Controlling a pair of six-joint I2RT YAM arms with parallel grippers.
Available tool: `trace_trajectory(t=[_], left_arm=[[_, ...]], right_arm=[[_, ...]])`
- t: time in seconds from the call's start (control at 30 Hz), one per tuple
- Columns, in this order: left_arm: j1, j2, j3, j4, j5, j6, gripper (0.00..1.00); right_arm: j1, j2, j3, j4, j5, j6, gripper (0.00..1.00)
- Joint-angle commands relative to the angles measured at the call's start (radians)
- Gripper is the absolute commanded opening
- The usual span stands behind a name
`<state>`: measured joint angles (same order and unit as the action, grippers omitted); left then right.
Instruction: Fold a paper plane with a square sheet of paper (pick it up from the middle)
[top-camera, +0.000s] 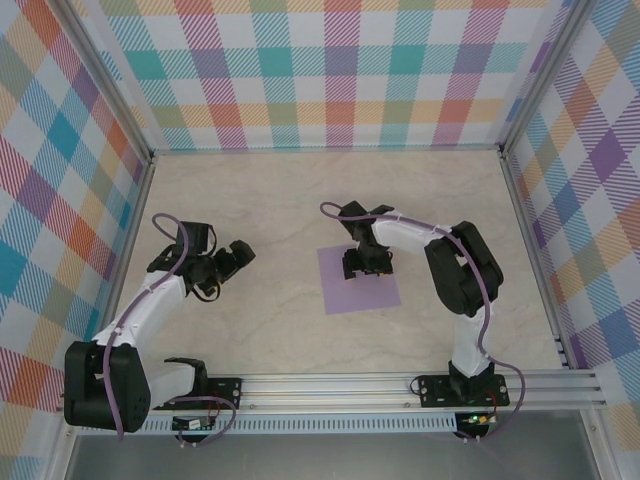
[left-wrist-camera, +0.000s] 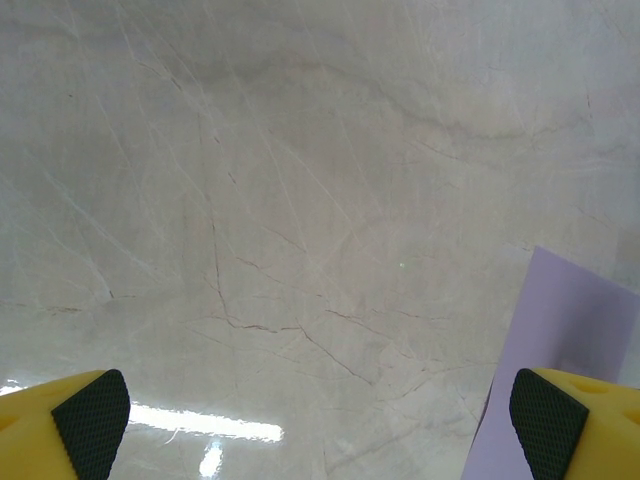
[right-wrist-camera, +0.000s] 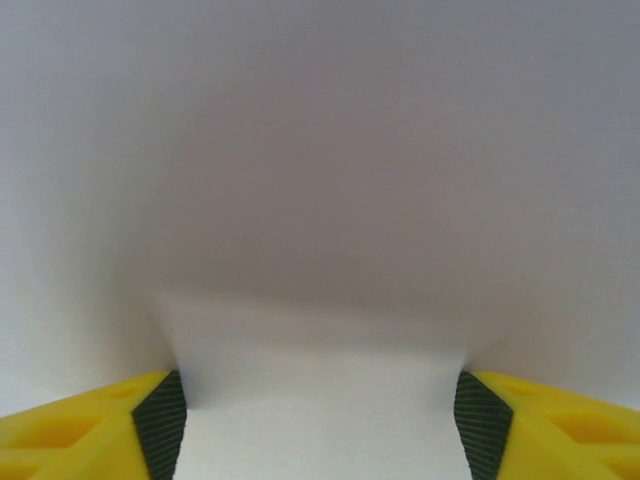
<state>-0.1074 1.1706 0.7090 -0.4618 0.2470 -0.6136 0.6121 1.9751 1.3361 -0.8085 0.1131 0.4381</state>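
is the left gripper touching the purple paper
Apart. In the top view the left gripper sits well to the left of the square sheet of paper, with a stretch of bare table between them.

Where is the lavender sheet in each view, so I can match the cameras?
Top external: the sheet lies flat, slightly right of centre.
Left wrist: the sheet enters at the lower right, against the marble table.
Right wrist: the sheet is close up, between and beyond the yellow fingers.
Shared landmark: the right gripper, above the sheet in the top view.
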Motion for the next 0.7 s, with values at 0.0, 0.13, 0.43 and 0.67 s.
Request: trace_trajectory(t=[0.0,0.13,0.43,0.67], left_arm=[[-0.015,0.009,-0.012,0.019,0.021,-0.006,1.00],[-0.018,0.015,-0.009,0.023,0.023,-0.006,1.00],[-0.024,0.029,-0.013,0.035,0.022,-0.014,1.00],[-0.026,0.039,-0.012,0.034,0.024,-0.012,1.00]], right_arm=[[-0.020,0.057,-0.060,0.051,0.060,0.002,0.70],[-0.017,-0.026,-0.036,0.049,0.043,0.007,0.74],[0.012,-0.076,0.026,0.004,0.005,0.005,1.00],[0.031,-0.003,0.049,-0.004,-0.011,0.002,1.00]])
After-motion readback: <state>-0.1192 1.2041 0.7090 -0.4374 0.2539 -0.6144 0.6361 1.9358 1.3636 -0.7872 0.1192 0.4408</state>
